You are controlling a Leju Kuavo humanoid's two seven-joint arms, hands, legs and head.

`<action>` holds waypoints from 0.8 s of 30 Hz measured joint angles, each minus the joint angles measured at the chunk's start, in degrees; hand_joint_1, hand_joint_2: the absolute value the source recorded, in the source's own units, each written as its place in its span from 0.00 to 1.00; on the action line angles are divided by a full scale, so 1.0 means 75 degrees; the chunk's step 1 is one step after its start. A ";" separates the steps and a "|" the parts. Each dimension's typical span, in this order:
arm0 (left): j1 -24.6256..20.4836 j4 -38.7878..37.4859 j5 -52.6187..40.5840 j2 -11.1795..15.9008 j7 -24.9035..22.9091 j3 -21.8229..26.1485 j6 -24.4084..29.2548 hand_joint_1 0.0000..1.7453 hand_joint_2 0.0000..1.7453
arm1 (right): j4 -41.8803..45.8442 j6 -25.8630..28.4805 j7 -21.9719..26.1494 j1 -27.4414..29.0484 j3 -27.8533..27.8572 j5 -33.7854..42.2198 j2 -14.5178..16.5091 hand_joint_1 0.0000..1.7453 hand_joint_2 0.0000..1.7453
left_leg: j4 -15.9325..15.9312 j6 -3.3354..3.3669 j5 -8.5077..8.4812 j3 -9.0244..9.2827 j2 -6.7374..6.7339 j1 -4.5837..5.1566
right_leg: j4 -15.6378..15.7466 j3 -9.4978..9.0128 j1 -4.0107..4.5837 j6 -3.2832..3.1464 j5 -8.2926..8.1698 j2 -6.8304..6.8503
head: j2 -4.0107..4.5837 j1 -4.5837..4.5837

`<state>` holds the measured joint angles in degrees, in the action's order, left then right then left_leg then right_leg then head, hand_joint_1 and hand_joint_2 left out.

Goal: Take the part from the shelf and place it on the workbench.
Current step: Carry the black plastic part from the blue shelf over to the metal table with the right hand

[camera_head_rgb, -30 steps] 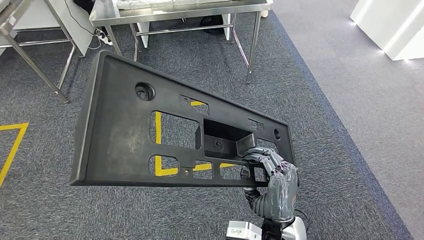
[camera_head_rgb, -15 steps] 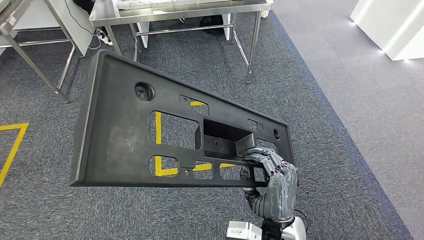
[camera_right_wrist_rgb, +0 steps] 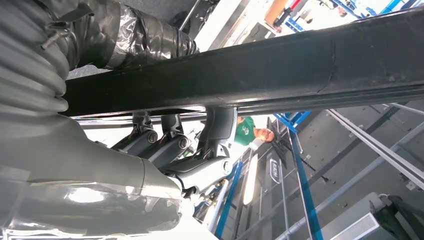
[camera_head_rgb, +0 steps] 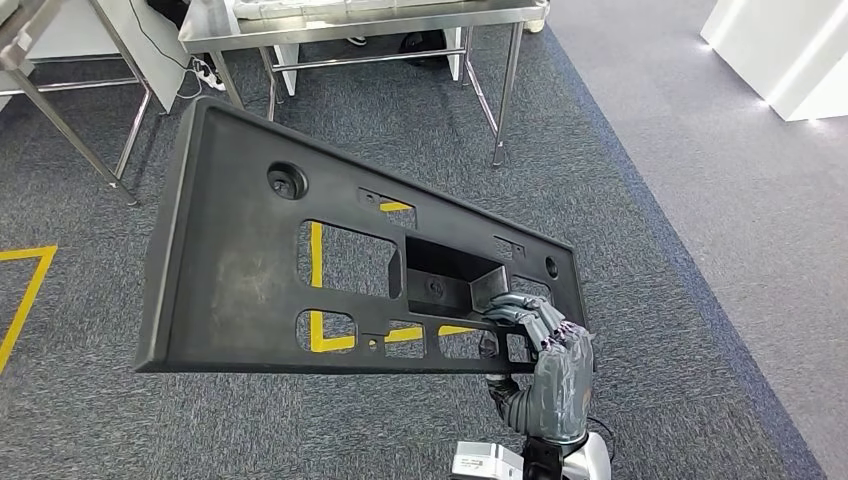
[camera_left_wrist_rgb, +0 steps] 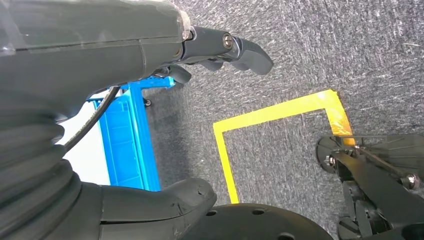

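My right hand (camera_head_rgb: 545, 345) grips the black part (camera_head_rgb: 250, 260) at its lower right corner, fingers (camera_head_rgb: 520, 315) hooked over the rim beside the boxed recess at the panel's middle; from the wrist, the fingers (camera_right_wrist_rgb: 165, 142) wrap under the part's dark edge (camera_right_wrist_rgb: 280, 65). My left hand (camera_left_wrist_rgb: 150, 45) holds nothing, fingers loosely apart above yellow floor tape (camera_left_wrist_rgb: 272, 112). The part, taken as landmark, is a long flat moulded panel with cut-out windows, carried in the air and tilted, stretching from my hand up and away to the left over grey carpet (camera_head_rgb: 620, 200). Beyond its far edge stands a steel table (camera_head_rgb: 360, 20), likely the workbench. Judged by look, the panel is stiff plastic, light for its span but levering hard on a one-corner hold, so it may sag or twist; a window edge or the recess wall nearer the centre would give a firmer hold, with my left hand free to support the far end
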<state>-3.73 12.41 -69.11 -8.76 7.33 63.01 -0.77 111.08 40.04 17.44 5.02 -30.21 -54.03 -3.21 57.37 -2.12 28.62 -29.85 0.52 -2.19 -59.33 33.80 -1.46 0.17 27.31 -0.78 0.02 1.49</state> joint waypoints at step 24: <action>0.0000 0.0000 0.0000 -0.0001 -0.0007 0.0008 -0.0006 0.00 1.00 | 0.0000 0.0000 -0.0003 -0.0007 0.0000 0.0000 0.0000 1.00 1.00 | 0.0001 0.0001 0.0001 -0.0001 0.0000 0.0000 | 0.0000 0.0000 -0.0001 0.0000 0.0000 0.0000 | -0.0001 0.0000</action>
<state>-3.73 12.41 -69.11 -8.77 7.28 63.07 -0.81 111.08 40.04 17.42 4.96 -30.21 -54.03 -3.21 57.38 -2.11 28.63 -29.86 0.52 -2.19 -59.33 33.80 -1.47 0.17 27.31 -0.78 0.01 1.49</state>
